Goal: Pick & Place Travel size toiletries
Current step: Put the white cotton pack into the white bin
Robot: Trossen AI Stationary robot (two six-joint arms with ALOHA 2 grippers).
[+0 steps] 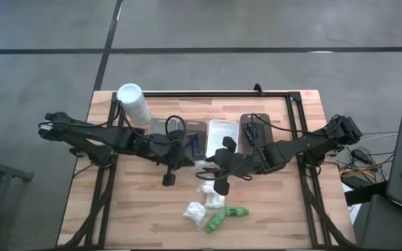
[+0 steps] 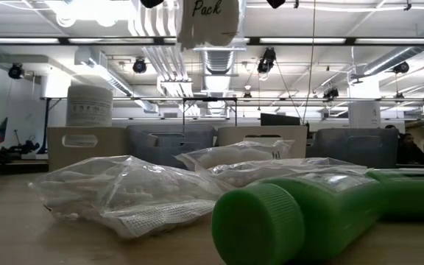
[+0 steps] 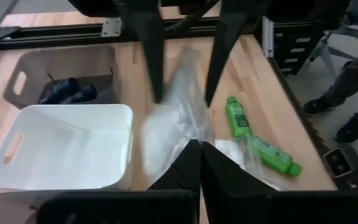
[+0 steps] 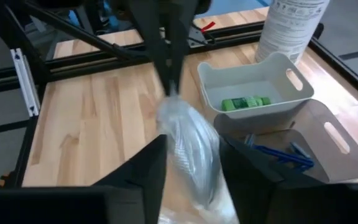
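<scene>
Left wrist view: bagged white puff (image 3: 173, 118) pinched in left jaws.

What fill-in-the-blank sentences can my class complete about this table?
The left gripper is shut on a clear ___. The right gripper is ___ around that bag. Two ___ bottles lie on the table. The tall cylinder is ___.
Missing words: bag; open; green; white.

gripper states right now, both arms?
Left gripper: shut, pinching the clear plastic bag at one end.
Right gripper: open, fingers either side of the same bag's other end, above the table centre.
</scene>
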